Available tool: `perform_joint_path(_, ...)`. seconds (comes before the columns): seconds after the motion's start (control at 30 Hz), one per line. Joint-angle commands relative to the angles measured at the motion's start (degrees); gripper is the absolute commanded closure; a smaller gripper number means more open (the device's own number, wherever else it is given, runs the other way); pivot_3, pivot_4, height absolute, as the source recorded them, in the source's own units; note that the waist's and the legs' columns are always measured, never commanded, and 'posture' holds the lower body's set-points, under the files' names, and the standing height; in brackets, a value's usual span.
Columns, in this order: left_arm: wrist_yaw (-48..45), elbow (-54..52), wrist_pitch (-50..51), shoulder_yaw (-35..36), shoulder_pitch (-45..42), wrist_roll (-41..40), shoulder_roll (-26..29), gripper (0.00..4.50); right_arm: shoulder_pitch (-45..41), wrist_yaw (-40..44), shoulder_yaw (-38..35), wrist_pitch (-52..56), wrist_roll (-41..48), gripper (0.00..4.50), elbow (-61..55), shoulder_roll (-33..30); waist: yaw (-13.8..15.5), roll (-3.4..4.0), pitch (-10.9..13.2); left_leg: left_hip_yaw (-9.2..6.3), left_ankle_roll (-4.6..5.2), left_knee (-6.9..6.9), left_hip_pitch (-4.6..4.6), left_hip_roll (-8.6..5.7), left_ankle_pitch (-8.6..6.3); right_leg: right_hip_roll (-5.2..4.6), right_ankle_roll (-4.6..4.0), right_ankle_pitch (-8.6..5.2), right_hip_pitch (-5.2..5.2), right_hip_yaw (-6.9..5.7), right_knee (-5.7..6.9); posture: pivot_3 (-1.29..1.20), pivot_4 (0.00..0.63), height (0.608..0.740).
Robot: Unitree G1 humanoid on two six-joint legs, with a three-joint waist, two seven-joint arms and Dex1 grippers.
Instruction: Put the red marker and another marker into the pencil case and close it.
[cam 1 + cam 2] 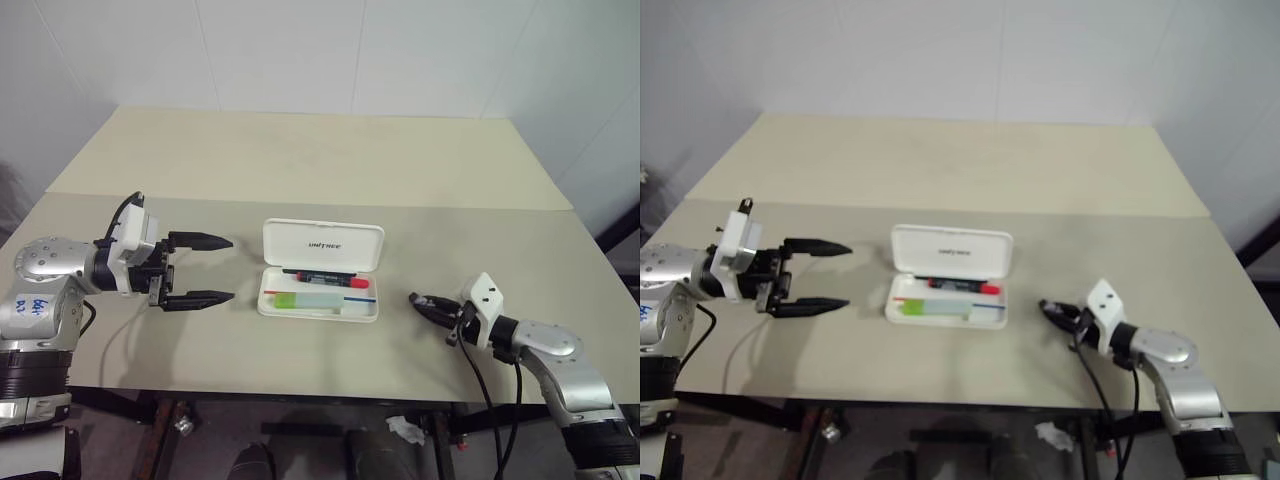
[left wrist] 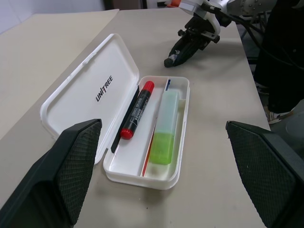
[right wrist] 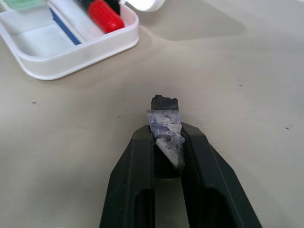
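The counter [image 1: 330,170] is a beige surface carrying the work. The stretch between each hand and the case is bare counter, so nothing stands in the way on either side. A crumpled white scrap [image 1: 405,429] lies on the floor below the counter's near edge.

The pencil case [image 1: 320,270] sits between the two hands, lid raised on its far side and showing dark logo text. It lies just beyond the fingertips of the left hand [image 1: 200,270] and near the tip of the right hand [image 1: 422,300], touching neither. In the tray, the red marker [image 2: 137,109] lies along the hinge side, its red cap at the end toward the right hand. The other marker [image 2: 165,135], lime-green with a paler cap, lies beside it on the side away from the lid, parallel to it. Thin red and blue stripes run along the tray floor.

The left hand hovers level, pointing at the case's short end, its two fingers spread wide and holding nothing. The right hand lies low over the counter, pointing toward the case's opposite end, fingers drawn nearly together on a small dark piece with pale bluish wrapping [image 3: 165,126]; what this piece is cannot be told.
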Motion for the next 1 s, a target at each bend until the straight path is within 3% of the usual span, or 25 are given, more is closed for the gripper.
perform_joint_path(0.03,-0.18,-0.41,-0.97,3.43,0.71,-2.64,0.92,0.0,-1.54,0.84,-3.32,0.32,2.52,4.11,-3.82,-1.86,0.01,0.01,0.01,0.01,0.0,-0.03,-0.02,0.0,0.0,0.0,0.0,0.0,-0.04,0.01,0.0,0.0,0.15,0.74)
perform_joint_path(0.37,-2.44,2.07,-3.56,7.37,5.01,-4.25,1.11,0.0,-5.83,7.2,1.65,5.9,4.16,4.11,-13.08,-5.26,-0.03,0.02,0.01,0.07,-0.02,-0.41,-0.02,0.09,-0.05,0.03,0.42,0.11,-0.29,-0.05,0.06,0.0,0.15,0.74)
perform_joint_path(0.53,-2.87,4.08,-5.76,7.7,5.74,-2.73,1.59,0.0,-10.22,8.55,7.5,9.71,1.47,4.11,-15.09,-5.6,-0.02,0.01,0.01,0.11,-0.04,-0.38,-0.03,0.09,-0.06,0.0,0.38,0.08,-0.29,-0.04,0.02,0.0,0.15,0.74)
perform_joint_path(0.67,-2.34,4.39,-7.22,7.96,6.79,-2.65,1.58,0.0,-13.22,8.79,11.87,10.17,0.23,4.11,-15.49,-3.26,-0.02,0.01,0.02,0.12,-0.04,-0.39,-0.04,0.1,-0.07,0.0,-0.25,-0.26,-0.32,-0.04,0.02,0.0,0.15,0.74)
perform_joint_path(1.0,-0.62,1.61,-7.06,8.03,8.5,-3.57,1.33,0.0,-16.68,10.81,19.0,8.51,-2.83,4.11,-13.02,1.3,-0.07,0.0,0.02,0.13,-0.09,-0.39,-0.11,0.12,-0.1,0.0,-0.21,-0.25,-0.37,-0.05,0.05,0.0,0.15,0.74)
